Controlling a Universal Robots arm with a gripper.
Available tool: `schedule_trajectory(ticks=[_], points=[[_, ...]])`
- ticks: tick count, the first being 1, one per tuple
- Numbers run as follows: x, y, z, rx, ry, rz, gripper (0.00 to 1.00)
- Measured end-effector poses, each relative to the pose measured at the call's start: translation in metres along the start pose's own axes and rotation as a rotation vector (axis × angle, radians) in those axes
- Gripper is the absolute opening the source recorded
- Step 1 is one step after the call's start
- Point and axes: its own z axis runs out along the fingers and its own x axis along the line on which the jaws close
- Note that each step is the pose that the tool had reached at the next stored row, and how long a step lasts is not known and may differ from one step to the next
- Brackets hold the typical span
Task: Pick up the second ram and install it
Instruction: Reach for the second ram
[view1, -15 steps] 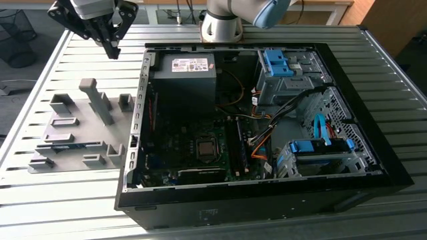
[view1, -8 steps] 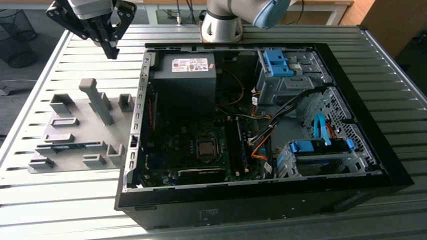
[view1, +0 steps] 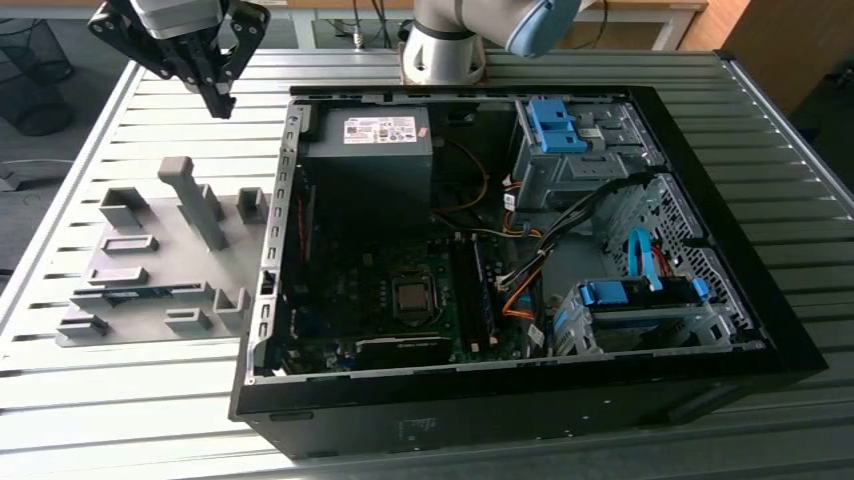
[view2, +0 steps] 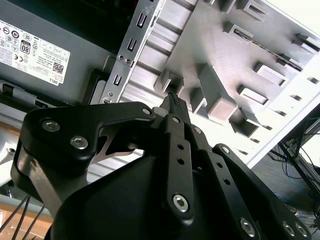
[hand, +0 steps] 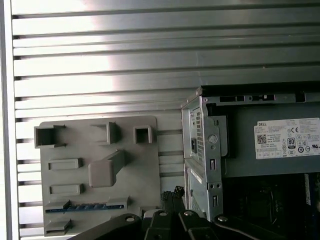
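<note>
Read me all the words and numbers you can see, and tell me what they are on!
White label on the gray power supply box: rows of tiny print and symbols, too small to read for sure.
Small marks on the black computer case: too faint to read.
The second ram, lying in the gray holder tray: no writing I can make out.

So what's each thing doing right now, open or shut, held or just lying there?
Gripper, raised in the air, fingers shut, holding nothing.
Memory stick, lying in the gray holder, not held.
Computer case, lying on its side, open.
</note>
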Motion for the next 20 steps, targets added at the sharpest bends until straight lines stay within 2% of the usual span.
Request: schedule_trajectory(ticks=[1, 12, 14, 20], points=[[0.0140, -0.0011, -0.0002, 0.0000, 0.0000, 0.000, 0.11], [0.0166, -0.0013, -0.0002, 0.0000, 0.0000, 0.000, 0.11], [0.0216, -0.0016, -0.0004, 0.0000, 0.0000, 0.000, 0.11], [0.0217, -0.0016, -0.0004, 0.0000, 0.0000, 0.000, 0.11]])
